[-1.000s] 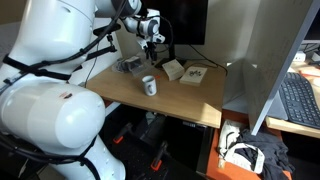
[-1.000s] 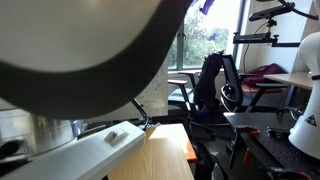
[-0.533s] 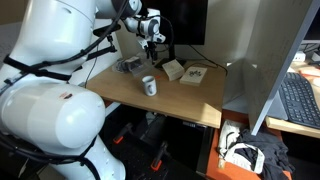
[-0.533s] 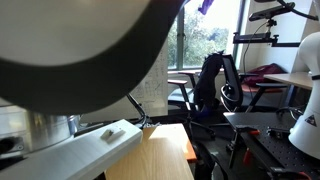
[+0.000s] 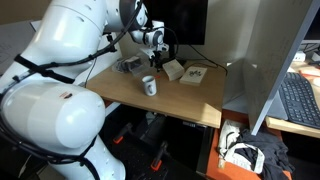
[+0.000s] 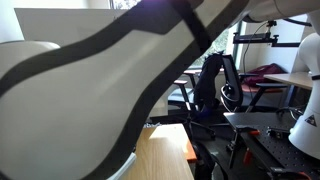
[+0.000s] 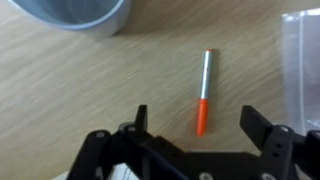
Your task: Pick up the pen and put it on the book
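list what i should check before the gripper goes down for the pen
1. Pen in the wrist view, lying flat on the desk: ok
2. Gripper open and empty: ok
3. Pen lies between the jaws: ok
4. Cup apart from the pen: ok
5. Book top free for the pen: cannot tell, too small
6. Gripper's height above the pen: still well clear

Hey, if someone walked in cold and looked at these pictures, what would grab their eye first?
The bulky white robot arm fills the foreground in both exterior views. In the wrist view, an orange-and-grey pen lies on the wooden desk just ahead of the open tool, with a cup at the upper left.
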### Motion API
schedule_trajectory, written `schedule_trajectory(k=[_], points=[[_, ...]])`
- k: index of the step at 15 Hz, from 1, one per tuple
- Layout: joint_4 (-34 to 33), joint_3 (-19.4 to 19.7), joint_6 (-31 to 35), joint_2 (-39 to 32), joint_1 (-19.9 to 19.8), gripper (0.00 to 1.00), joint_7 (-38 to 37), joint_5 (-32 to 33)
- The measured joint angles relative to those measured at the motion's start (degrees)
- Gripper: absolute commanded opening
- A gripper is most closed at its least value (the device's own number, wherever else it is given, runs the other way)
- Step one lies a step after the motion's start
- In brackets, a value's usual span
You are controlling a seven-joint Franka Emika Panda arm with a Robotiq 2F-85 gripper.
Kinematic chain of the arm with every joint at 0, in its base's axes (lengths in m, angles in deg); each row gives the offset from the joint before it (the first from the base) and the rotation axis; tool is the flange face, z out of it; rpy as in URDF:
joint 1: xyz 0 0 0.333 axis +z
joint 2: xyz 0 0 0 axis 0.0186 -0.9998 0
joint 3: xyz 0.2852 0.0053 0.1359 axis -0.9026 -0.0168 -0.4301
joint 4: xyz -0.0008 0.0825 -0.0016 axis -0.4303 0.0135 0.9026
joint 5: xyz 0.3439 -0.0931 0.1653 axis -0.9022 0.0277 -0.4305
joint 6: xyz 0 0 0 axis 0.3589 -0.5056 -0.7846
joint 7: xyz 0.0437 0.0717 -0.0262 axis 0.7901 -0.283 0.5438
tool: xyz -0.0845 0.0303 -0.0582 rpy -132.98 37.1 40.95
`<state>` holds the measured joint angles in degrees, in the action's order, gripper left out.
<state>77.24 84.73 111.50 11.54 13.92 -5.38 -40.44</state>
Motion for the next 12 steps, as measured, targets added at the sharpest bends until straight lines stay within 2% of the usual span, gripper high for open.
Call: schedule_trajectory(k=[5, 8, 12], points=[[-9.7, -1.3, 0.4, -7.8, -1.1, 1.0, 5.8, -0.6], [-15.3, -2.3, -0.5, -12.3, -0.9, 1.0, 5.6, -0.8], [-22.9, -1.9, -6.8, -17.8, 1.1, 1.0, 1.1, -0.4]])
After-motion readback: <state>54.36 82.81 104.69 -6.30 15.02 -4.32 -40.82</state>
